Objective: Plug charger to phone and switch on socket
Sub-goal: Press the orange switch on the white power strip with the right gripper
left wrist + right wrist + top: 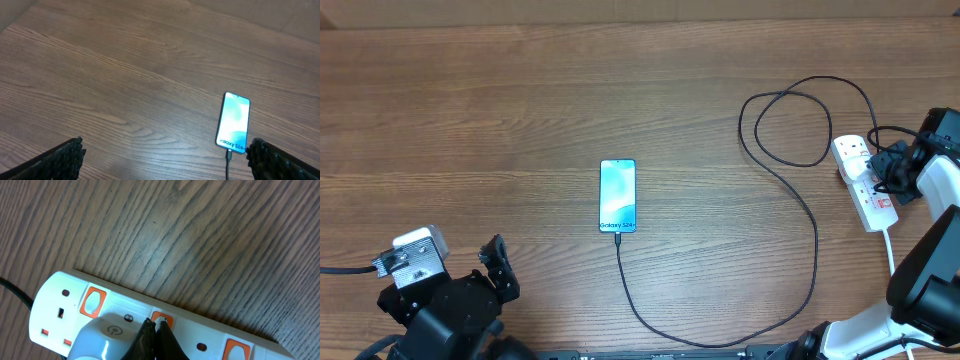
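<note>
The phone lies face up mid-desk, the charger joined to its near end; the left claw hangs wide open and empty near the phone; the right claw, closed, presses a switch on the socket at the desk's right.

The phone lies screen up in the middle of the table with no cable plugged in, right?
Not quite: the phone lies screen up in the middle of the table, but the black charger cable is plugged into its lower end. The overhead view shows it.
</note>
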Robot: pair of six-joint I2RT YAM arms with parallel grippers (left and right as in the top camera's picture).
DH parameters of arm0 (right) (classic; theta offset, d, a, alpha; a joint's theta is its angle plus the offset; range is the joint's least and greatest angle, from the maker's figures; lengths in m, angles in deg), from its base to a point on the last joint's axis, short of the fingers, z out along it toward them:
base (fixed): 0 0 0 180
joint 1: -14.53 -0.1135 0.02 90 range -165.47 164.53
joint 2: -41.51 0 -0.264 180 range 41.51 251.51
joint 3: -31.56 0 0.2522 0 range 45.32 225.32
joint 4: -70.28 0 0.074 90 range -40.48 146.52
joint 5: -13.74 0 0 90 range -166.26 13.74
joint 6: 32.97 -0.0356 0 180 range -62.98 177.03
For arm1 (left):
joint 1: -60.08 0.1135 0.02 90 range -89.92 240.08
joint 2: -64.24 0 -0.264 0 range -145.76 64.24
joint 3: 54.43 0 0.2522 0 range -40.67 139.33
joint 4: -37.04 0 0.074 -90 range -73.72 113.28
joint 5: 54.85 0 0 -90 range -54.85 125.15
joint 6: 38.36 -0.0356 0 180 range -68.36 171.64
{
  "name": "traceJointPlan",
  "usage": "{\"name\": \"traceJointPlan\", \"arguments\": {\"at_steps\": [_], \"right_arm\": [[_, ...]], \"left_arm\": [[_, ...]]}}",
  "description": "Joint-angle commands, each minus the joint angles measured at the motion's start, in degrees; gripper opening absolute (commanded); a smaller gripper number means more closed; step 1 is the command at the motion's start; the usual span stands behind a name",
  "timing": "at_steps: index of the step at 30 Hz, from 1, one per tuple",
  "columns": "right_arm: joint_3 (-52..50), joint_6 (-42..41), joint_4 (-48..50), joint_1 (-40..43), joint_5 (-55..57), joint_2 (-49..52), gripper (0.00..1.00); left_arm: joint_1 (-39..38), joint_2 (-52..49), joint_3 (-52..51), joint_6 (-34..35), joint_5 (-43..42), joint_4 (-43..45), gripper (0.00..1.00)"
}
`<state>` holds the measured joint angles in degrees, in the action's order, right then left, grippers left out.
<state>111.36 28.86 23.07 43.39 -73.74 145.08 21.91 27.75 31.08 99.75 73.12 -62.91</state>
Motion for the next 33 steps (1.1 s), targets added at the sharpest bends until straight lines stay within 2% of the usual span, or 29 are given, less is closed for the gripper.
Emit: {"name": "traceJointPlan", "arguments": {"at_steps": [1, 27, 33], "right_arm": [[1.57, 0.63, -0.2, -1.22, -1.55, 0.28, 0.04], [1.42, 0.85, -2.47, -2.58, -1.79, 3.28, 0.04], [3.1, -0.48, -8.9, -2.78, 3.21, 2.43, 0.04]], "left_arm": [[-0.26, 0.02, -0.04, 1.38, 0.94, -0.17, 0.99], [-0.26, 0.02, -0.04, 1.38, 0.96, -0.15, 0.99], [-0.26, 0.02, -0.04, 1.38, 0.96, -0.15, 1.0]]}}
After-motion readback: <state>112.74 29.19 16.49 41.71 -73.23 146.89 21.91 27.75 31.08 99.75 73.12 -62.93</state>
